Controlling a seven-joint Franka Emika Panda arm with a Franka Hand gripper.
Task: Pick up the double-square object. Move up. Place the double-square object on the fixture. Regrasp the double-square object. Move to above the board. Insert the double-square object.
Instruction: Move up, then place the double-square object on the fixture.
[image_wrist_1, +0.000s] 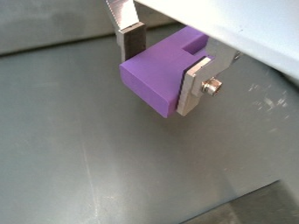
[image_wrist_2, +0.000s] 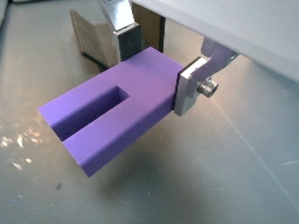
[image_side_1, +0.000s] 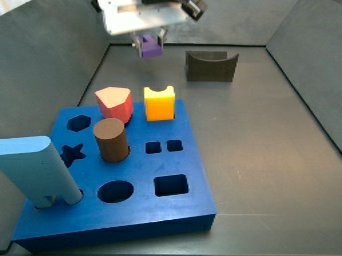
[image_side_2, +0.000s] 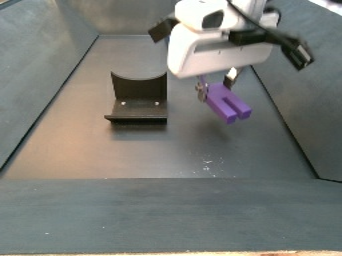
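My gripper (image_wrist_1: 165, 63) is shut on the double-square object (image_wrist_1: 158, 77), a purple block whose two prongs show in a wrist view (image_wrist_2: 100, 125). The silver fingers (image_wrist_2: 191, 83) press its sides. In a side view the gripper (image_side_2: 222, 88) holds the purple block (image_side_2: 227, 103) in the air, above the floor and right of the fixture (image_side_2: 136, 100). It also shows small under the gripper in a side view (image_side_1: 151, 43), left of the dark fixture (image_side_1: 210, 65). The blue board (image_side_1: 134, 170) lies nearer the front.
On the board stand a light-blue tall block (image_side_1: 43, 172), a brown cylinder (image_side_1: 111, 141), a red peg (image_side_1: 114, 102) and an orange-yellow block (image_side_1: 160, 103). Grey bin walls (image_side_2: 34, 95) ring the floor.
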